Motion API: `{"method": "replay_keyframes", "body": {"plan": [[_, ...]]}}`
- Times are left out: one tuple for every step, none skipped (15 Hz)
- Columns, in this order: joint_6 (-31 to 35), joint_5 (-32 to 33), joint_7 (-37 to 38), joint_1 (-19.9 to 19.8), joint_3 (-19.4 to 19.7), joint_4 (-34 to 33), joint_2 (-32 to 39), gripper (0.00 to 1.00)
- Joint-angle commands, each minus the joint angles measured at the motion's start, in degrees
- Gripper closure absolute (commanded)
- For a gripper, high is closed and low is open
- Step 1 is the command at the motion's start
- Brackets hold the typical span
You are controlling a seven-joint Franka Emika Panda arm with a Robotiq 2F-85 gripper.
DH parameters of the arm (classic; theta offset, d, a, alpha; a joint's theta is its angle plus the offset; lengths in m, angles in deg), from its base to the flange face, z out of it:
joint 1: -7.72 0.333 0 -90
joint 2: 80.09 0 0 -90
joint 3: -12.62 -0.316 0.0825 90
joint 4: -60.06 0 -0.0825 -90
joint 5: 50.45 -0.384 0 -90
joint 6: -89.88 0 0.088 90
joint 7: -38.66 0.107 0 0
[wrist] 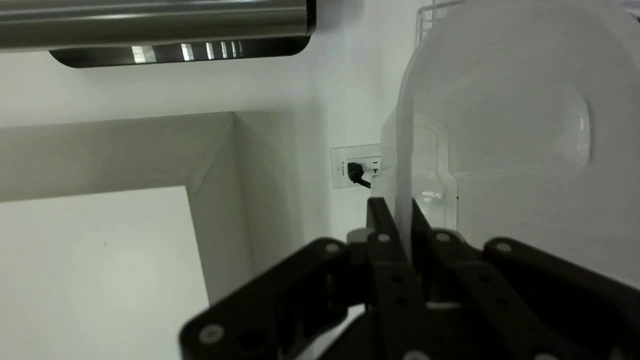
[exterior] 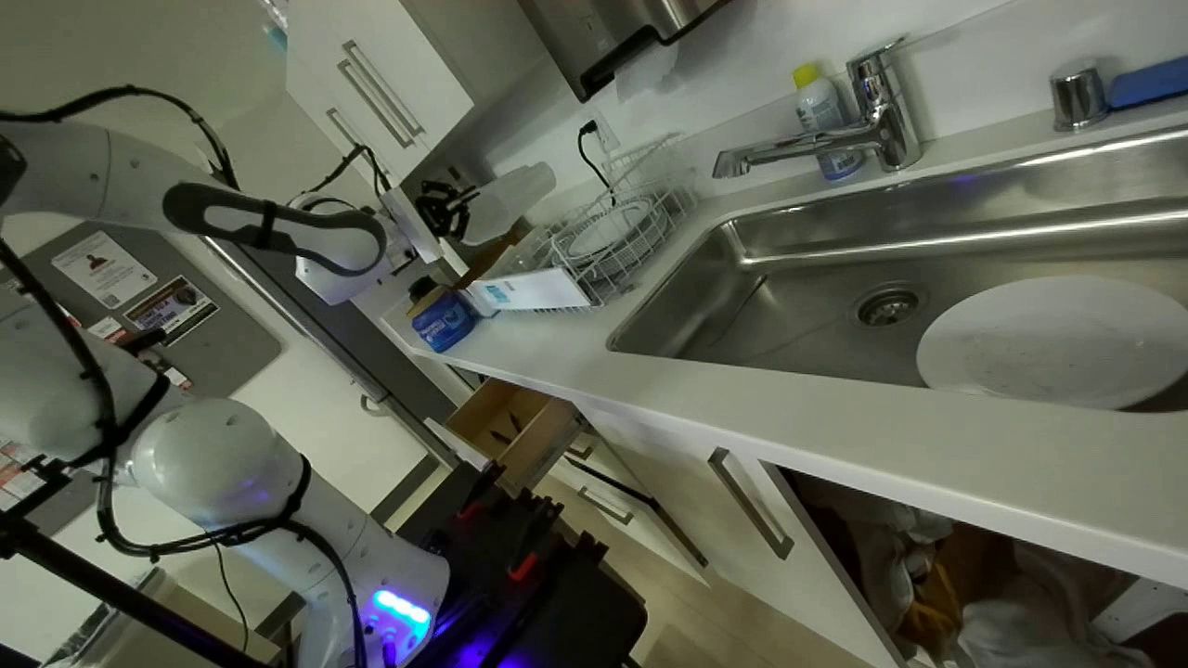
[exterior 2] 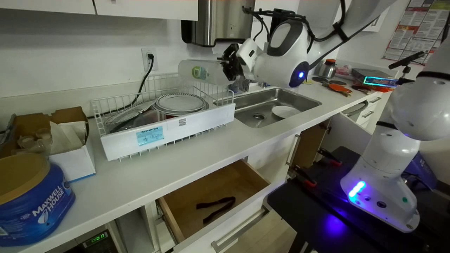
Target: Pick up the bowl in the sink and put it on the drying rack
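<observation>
End effector [wrist: 398,215] nipped on a translucent tub [exterior 2: 211,73], high by the drying rack [exterior 2: 97,117]

Wrist view gives me the grip: fingers [wrist: 381,222] narrow, one either side of the tub's thin edge. I take the tub for the task's bowl. It hangs in the air on its side, reaching out ahead of the fingers; squarely over the rack or just beside, I can't say. Edge hold makes sense: easily pinched on a broad body. Height, I judge, is for clearing the wires and the plates [exterior 2: 181,103] inside.

Those plates fill the rack's middle, so room looks short; I'd expect to turn the tub before lowering. Rack stands on the counter [exterior 2: 168,163], near the wall [exterior 2: 63,63]. A white panel [exterior 2: 197,121] runs along one side, more rim to get over. Black plug [wrist: 355,171] in the wall behind. Steel dispenser [exterior 2: 225,28] looks close to the end effector; keep off it. Next to the rack, the sink [exterior: 789,320], a round white dish [exterior: 1058,343] in it.
</observation>
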Motion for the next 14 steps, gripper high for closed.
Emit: {"method": "replay_keyframes", "body": {"plan": [[-0.4,0.3,-5.1,-0.2,0.4,-9.9,9.6,0.98],[-0.4,0.1,-6.2,-0.4,0.2,-11.9,11.7,0.98],[-0.5,0.0,-7.0,-0.7,0.0,-14.0,14.2,0.98],[-0.9,0.0,-7.6,-1.0,-0.2,-15.9,16.4,0.98],[-1.4,0.1,-8.1,-1.3,-0.3,-17.6,18.6,0.98],[-2.0,0.3,-8.3,-1.5,-0.4,-19.2,20.6,0.98],[-3.2,0.4,-7.7,-1.7,-0.6,-20.8,22.9,0.98],[-4.1,0.6,-7.2,-1.9,-0.7,-22.2,24.7,0.98],[-5.6,0.5,-6.6,-2.0,-0.8,-23.5,26.6,0.98],[-7.4,-0.1,-6.7,-2.0,-0.9,-24.6,28.2,0.98],[-9.5,-0.9,-6.5,-1.9,-1.0,-25.9,30.1,0.98],[-11.2,-1.3,-6.7,-1.8,-1.1,-27.1,31.7,0.98],[-12.7,-2.0,-7.1,-1.6,-1.2,-28.4,33.5,0.98],[-13.7,-2.5,-7.5,-1.5,-1.3,-29.6,35.0,0.98]]}}
